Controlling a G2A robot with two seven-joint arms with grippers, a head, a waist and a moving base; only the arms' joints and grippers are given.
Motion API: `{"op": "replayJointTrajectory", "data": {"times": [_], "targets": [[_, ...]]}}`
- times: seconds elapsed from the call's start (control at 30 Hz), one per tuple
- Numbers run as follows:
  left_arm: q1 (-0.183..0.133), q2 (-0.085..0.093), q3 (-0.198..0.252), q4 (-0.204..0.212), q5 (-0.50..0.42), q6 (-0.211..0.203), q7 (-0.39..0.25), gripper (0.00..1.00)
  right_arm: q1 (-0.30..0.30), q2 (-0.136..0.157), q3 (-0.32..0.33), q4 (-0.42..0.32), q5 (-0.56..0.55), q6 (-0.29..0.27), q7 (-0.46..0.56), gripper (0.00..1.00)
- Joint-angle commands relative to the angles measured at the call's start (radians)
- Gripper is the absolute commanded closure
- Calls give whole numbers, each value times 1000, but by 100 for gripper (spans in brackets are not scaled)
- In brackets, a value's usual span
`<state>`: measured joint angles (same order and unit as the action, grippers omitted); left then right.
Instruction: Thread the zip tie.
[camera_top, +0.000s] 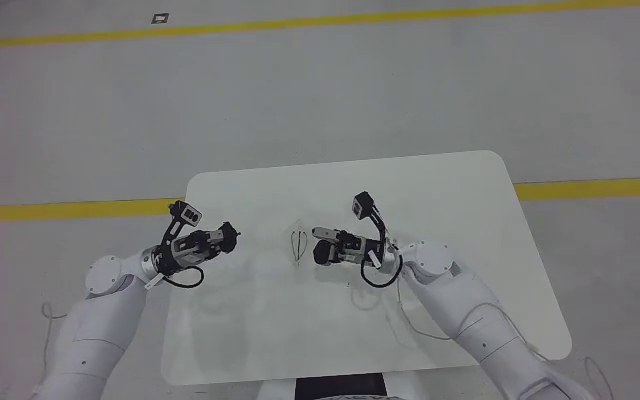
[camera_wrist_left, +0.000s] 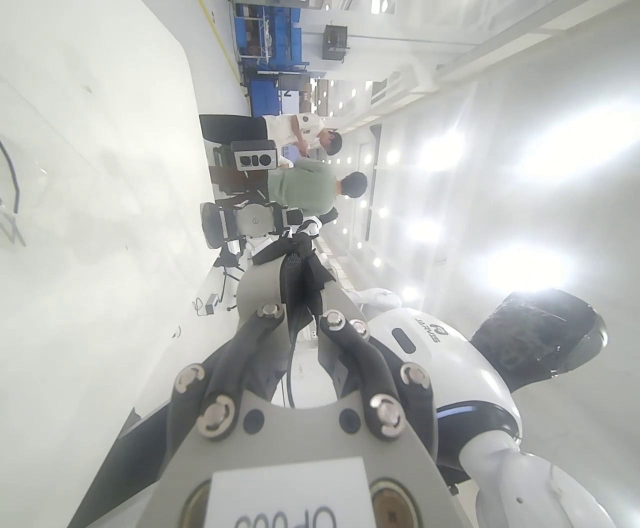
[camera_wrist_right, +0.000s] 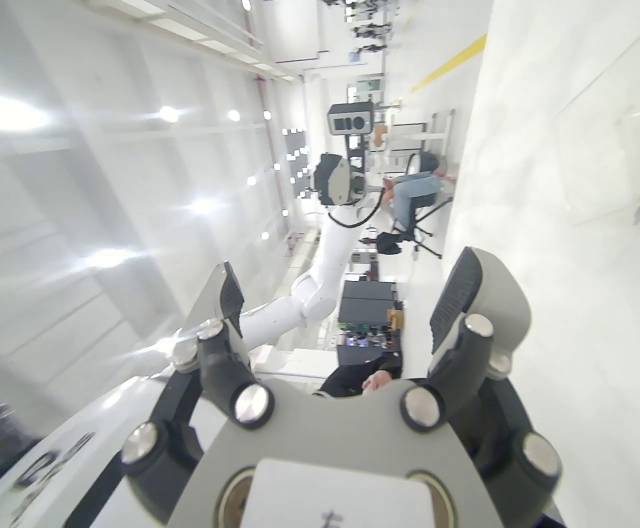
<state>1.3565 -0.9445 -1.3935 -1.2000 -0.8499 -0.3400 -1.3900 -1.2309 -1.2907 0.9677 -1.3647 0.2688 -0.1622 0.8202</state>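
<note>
the looped zip tie (camera_top: 298, 244) lies on the white counter (camera_top: 440, 200), the right claw (camera_top: 318, 246) spread just beside it, the left claw (camera_top: 230, 236) pressed together farther off.

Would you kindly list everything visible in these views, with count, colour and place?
zip tie: apparently one, thin and dark, lying on the table between the two grippers
table: one, white, rounded corners, under both arms
floor lines: two, yellow, one beyond the table, one running out from either side of it
floor marker: one, small dark square, near the far line
left gripper: one, black and grey, shut, over the table to the zip tie's left
right gripper: one, black and grey, open, close on the zip tie's right
</note>
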Motion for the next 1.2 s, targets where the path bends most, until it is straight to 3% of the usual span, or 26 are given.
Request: {"op": "replayJointTrajectory", "data": {"times": [0.0,0.2,0.3,0.63,0.8,0.93,1.07,1.17], "targets": [[0,0,0,0,0,0,0,100,10,-3,-28,-58,-133,94,-90,0],[0,0,0,0,0,0,0,100,65,-21,-138,-163,-393,369,-237,0],[0,0,0,0,0,0,0,100,85,-27,-197,-187,-503,449,-234,0],[0,0,0,0,0,0,0,100,85,-28,-216,-189,-551,456,-235,0],[0,0,0,0,0,0,0,100,160,-46,-283,-196,-640,502,-157,0],[0,0,0,0,0,0,0,100,240,-80,-320,-115,-667,502,-84,0],[0,0,0,0,0,0,0,100,314,-133,-342,9,-702,502,-38,0],[0,0,0,0,0,0,0,100,340,-170,-350,75,-732,502,-18,0]]}}
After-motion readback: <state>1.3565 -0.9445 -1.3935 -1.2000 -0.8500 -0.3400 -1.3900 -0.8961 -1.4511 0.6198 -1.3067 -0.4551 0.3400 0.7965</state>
